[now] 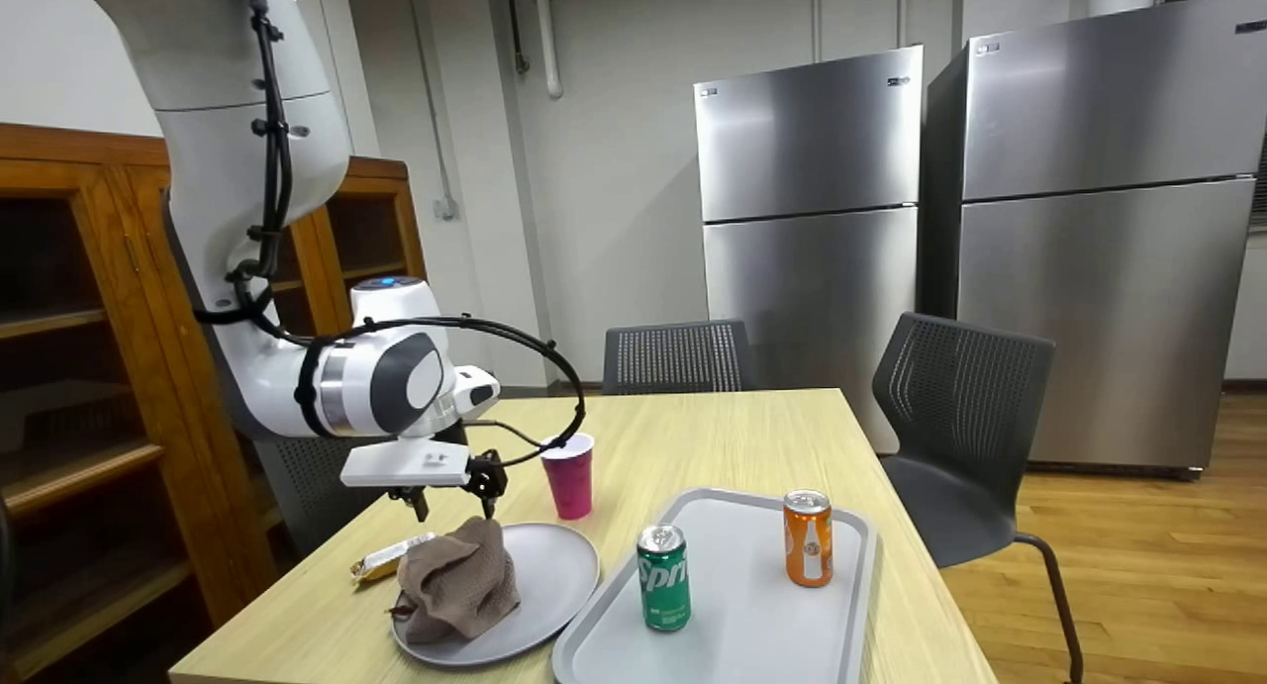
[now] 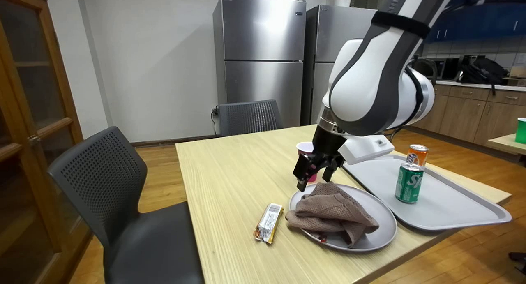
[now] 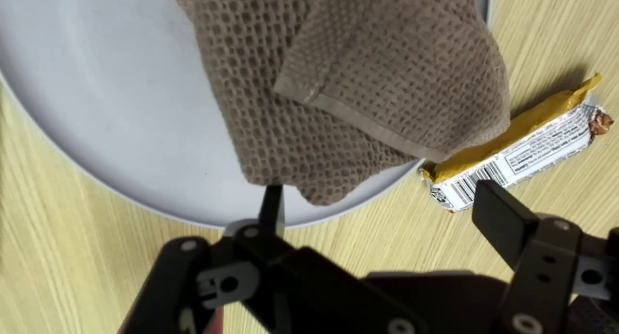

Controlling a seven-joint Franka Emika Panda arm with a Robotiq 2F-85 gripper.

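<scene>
Above the black tool (image 1: 455, 515) with round grey screws (image 3: 527, 323), I see a white arm (image 1: 218, 169): charcoal panels (image 2: 388, 91), a silver band (image 1: 335, 392), black cables (image 1: 274, 100) and a blue light (image 1: 388, 281).

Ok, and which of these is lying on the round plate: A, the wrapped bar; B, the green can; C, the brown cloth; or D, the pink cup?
C: both exterior views show the brown cloth bunched on the plate, with the green can on the tray, and the wrapped bar and pink cup on the table.
</scene>
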